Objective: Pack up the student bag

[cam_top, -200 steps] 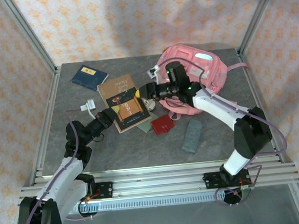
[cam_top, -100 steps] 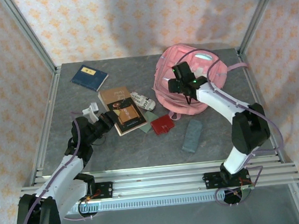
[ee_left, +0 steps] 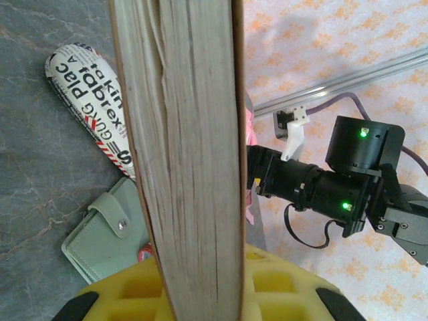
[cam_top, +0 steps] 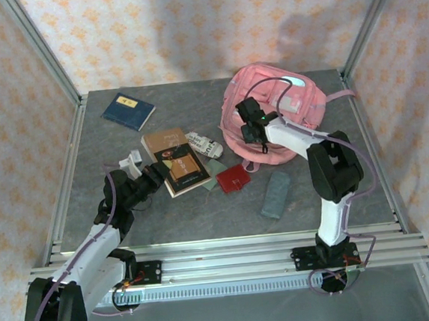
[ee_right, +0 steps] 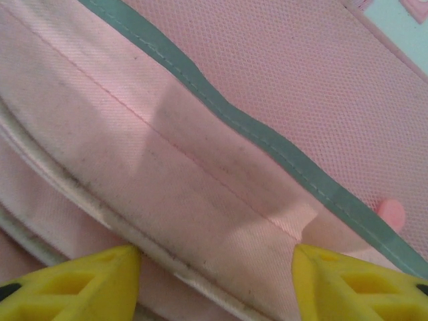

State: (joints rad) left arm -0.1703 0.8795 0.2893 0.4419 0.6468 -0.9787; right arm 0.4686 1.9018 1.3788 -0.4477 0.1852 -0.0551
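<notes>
The student bag [cam_top: 281, 106] is a large pink backpack lying at the back right of the table. My right gripper [cam_top: 251, 132] sits on its left side. Up close, its yellow fingertips [ee_right: 73, 281] stand wide apart, open, straddling a pink fabric fold of the bag [ee_right: 200, 180] beside grey trim [ee_right: 267, 144]. My left gripper [cam_top: 154, 177] is shut on a thick brown book [cam_top: 181, 162], gripping it at its near-left edge. In the left wrist view the book's page edge [ee_left: 187, 134] rises from between the yellow pads of the gripper [ee_left: 194, 284].
A newsprint-patterned pencil case [cam_top: 204, 145] [ee_left: 90, 100], a green wallet [ee_left: 110, 234] and a red wallet [cam_top: 233, 178] lie around the book. A grey pouch [cam_top: 276, 194] lies nearer the front. A blue book [cam_top: 129, 110] is at the back left.
My right gripper has swung right, from over the book and pencil case onto the bag's left side, and its fingers stand wider. The left gripper has drawn the book slightly nearer.
</notes>
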